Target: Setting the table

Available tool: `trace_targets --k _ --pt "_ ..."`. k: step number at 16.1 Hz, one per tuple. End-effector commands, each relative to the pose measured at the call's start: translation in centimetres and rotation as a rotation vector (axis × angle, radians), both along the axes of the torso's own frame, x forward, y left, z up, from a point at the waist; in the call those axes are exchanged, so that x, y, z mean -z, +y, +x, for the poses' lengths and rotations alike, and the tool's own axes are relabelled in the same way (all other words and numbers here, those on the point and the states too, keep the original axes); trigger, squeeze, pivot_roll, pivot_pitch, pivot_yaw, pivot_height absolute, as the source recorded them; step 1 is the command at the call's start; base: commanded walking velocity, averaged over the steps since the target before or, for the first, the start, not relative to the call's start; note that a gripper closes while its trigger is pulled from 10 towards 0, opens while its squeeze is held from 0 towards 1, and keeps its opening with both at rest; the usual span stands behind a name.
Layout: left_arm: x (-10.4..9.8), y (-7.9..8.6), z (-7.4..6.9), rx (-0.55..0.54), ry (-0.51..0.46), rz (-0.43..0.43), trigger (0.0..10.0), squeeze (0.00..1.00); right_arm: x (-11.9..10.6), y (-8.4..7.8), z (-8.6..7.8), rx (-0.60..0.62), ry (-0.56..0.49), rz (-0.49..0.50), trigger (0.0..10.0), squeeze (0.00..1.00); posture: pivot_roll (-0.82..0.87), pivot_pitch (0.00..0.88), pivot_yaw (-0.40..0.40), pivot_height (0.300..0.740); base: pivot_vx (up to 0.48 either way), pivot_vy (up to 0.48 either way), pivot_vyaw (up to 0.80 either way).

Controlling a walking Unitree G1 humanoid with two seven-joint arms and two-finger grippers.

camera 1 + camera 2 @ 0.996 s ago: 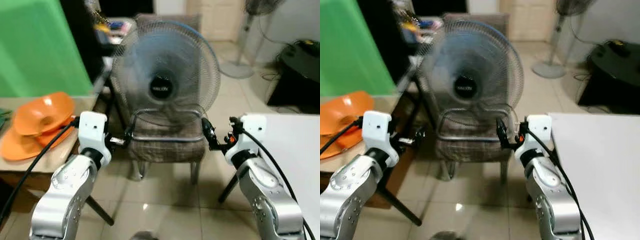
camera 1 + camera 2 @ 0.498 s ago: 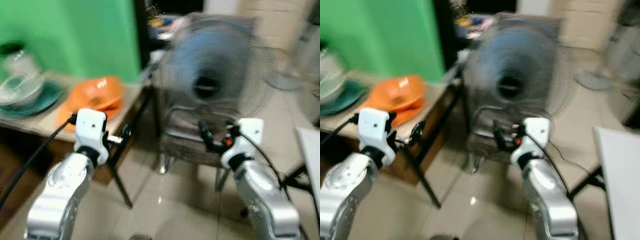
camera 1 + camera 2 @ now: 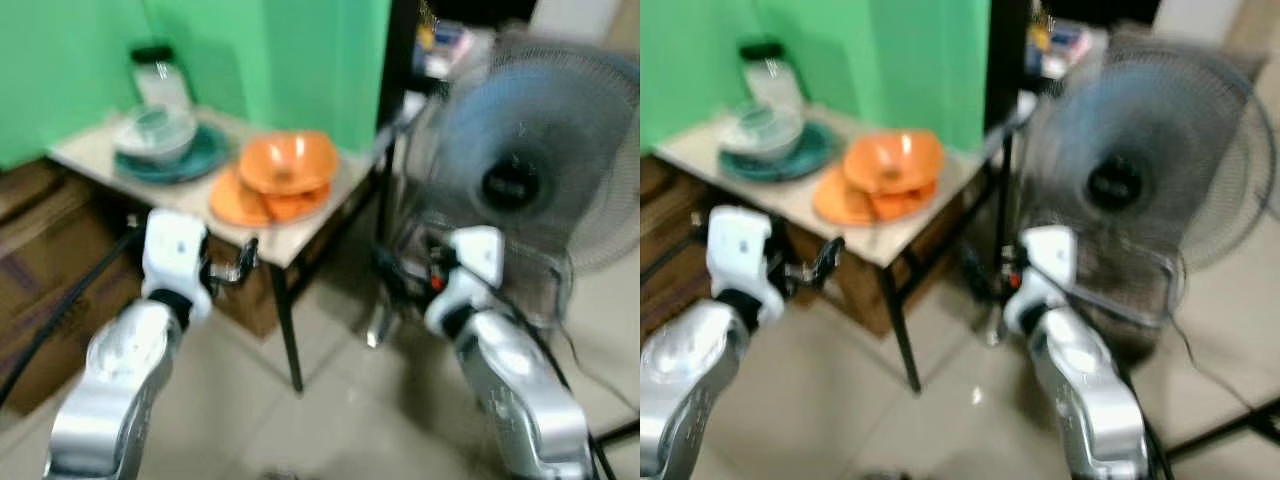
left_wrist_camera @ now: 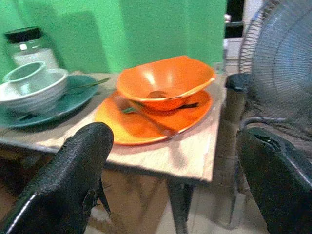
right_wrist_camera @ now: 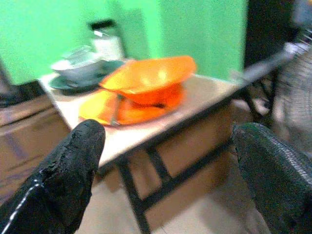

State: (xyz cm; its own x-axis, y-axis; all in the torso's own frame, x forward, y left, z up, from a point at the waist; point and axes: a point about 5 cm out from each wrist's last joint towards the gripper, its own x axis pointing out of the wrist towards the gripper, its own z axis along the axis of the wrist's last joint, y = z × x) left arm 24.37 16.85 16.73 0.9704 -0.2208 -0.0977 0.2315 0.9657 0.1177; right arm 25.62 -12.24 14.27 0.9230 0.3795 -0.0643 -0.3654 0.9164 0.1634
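Note:
An orange bowl [image 3: 288, 162] sits on an orange plate [image 3: 245, 203] on a small wooden table [image 3: 300, 235] against a green wall. A utensil [image 4: 151, 119] lies on the orange plate. Behind them a teal plate [image 3: 190, 162] carries a white bowl [image 3: 155, 130] with a cup inside, and a jar [image 3: 155, 75] stands at the back. My left gripper [image 3: 240, 262] is open, held in the air short of the table's near edge. My right gripper [image 3: 395, 275] is open too, to the right of the table, higher than its top. Both wrist views look at the orange dishes between empty fingers.
A large standing fan [image 3: 515, 180] is close on the right, beside the table's corner. Brown cardboard boxes [image 3: 40, 230] sit under and left of the table. Tiled floor [image 3: 330, 420] lies between me and the table.
The whole view has swung left: the table with the dishes now sits ahead and the fan has slid to the right. Both arms keep the same raised pose with open fingers.

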Motion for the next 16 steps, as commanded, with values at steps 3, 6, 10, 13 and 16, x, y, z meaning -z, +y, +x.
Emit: trace_targets --k 3,6,10,13,16 --pt "-0.4 0.0 0.0 0.009 -0.024 -0.007 10.0 0.00 -0.2 0.1 0.3 -0.032 0.005 -0.018 10.0 1.00 0.18 0.000 0.033 0.740 0.320 0.000 0.41" --pt "-0.5 0.1 0.0 -0.002 -0.029 -0.009 10.0 0.00 -0.7 0.1 0.6 -0.028 -0.036 -0.023 10.0 0.00 0.20 0.000 0.022 0.740 0.337 0.000 0.00" --pt "-0.6 0.3 -0.1 -0.016 -0.037 -0.011 10.0 0.00 -1.5 0.4 1.1 -0.036 -0.081 -0.058 10.0 0.00 0.21 0.000 0.006 0.740 0.334 0.000 0.00" --pt "-0.8 0.4 -0.1 -0.020 -0.043 -0.015 10.0 0.00 -1.5 0.4 1.3 -0.046 -0.082 -0.074 10.0 0.00 0.22 0.000 -0.001 0.740 0.336 0.000 0.53" --pt "-0.8 0.4 -0.1 -0.016 -0.045 -0.008 10.0 0.00 -1.8 0.8 1.7 -0.055 -0.082 -0.064 10.0 0.00 0.22 0.000 0.001 0.740 0.333 0.000 0.69"
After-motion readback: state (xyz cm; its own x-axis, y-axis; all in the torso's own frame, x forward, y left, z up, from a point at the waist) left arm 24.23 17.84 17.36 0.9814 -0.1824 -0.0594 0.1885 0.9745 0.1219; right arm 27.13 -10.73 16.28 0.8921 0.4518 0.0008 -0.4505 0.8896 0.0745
